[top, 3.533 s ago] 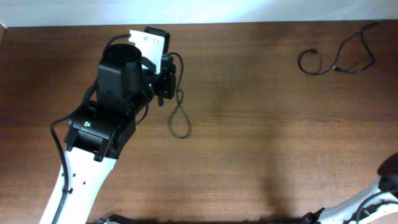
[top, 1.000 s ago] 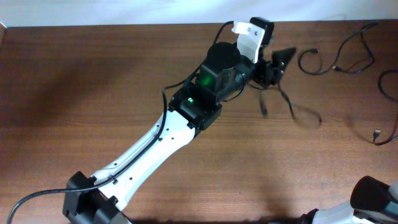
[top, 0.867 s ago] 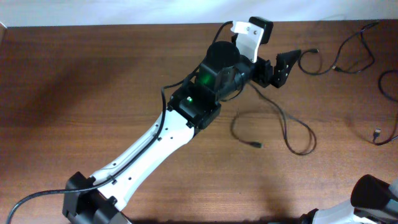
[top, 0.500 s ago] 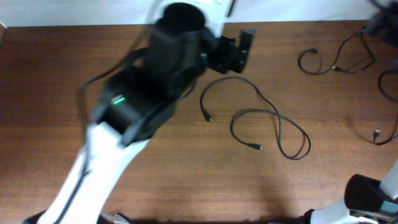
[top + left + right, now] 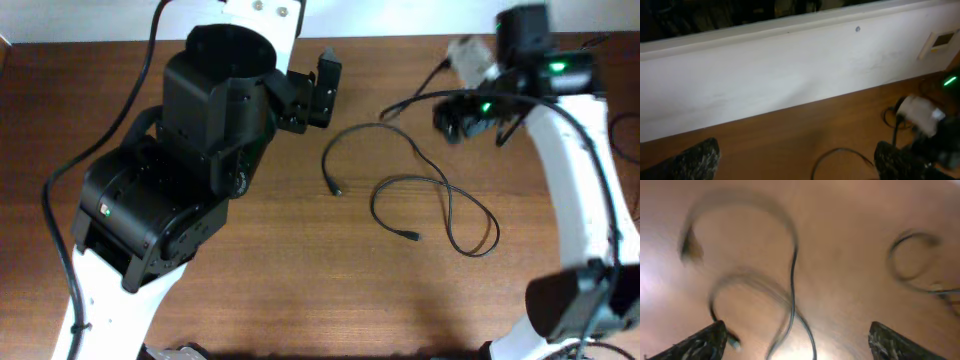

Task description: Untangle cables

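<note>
One thin black cable (image 5: 440, 180) lies loose on the brown table in a wavy line with a loop, both plug ends free. My left gripper (image 5: 318, 90) hovers open above its upper left end, holding nothing. In the left wrist view the left gripper (image 5: 795, 165) shows two wide-apart fingertips (image 5: 695, 162), with an arc of cable (image 5: 840, 149) on the table between them. My right gripper (image 5: 462, 118) hangs open over the cable's right part. The right wrist view is blurred: the right gripper (image 5: 797, 345) is empty and the cable (image 5: 792, 265) runs below it. Another cable loop (image 5: 892, 265) lies to the right.
The white wall (image 5: 790, 70) runs along the table's far edge. The right arm (image 5: 580, 200) reaches up from the bottom right and covers most of the cables at the back right corner. The bulky left arm (image 5: 170, 190) covers the table's left part.
The left gripper let the cable fall onto the middle of the table, then swung back left and up. The right arm has swept in over the cable's right side.
</note>
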Controlling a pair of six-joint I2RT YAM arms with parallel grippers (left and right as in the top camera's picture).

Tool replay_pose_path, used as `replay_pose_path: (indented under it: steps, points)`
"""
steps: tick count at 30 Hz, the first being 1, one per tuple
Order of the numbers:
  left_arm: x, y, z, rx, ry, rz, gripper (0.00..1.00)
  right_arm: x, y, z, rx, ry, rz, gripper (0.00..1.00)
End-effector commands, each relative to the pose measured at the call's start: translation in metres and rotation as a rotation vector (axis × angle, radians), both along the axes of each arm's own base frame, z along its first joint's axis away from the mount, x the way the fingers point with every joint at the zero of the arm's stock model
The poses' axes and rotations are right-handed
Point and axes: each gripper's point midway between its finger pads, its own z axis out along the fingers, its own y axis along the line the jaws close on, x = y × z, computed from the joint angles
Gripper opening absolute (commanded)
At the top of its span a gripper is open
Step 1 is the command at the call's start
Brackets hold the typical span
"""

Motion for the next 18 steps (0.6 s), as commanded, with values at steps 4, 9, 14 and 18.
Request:
replay_pose_path:
  steps: [4, 9, 14, 18]
  points:
    - [0.0, 0.007, -0.004, 0.038, 0.008, 0.025, 0.99, -0.042, 0.013, -0.099, 0.018, 0.225, 0.254, 0.82]
    - [0.001, 0.013, -0.006, 0.058, 0.01, 0.05, 0.99, -0.06, 0.03, -0.137, 0.132, 0.307, 0.276, 0.82]
    - [0.0, 0.013, -0.008, 0.064, 0.017, 0.05, 0.99, -0.064, 0.023, -0.152, 0.093, 0.318, 0.269, 0.82]
    - [-0.001, 0.013, -0.009, 0.067, 0.022, 0.05, 0.99, -0.063, 0.022, -0.152, 0.078, 0.3, 0.32, 0.82]
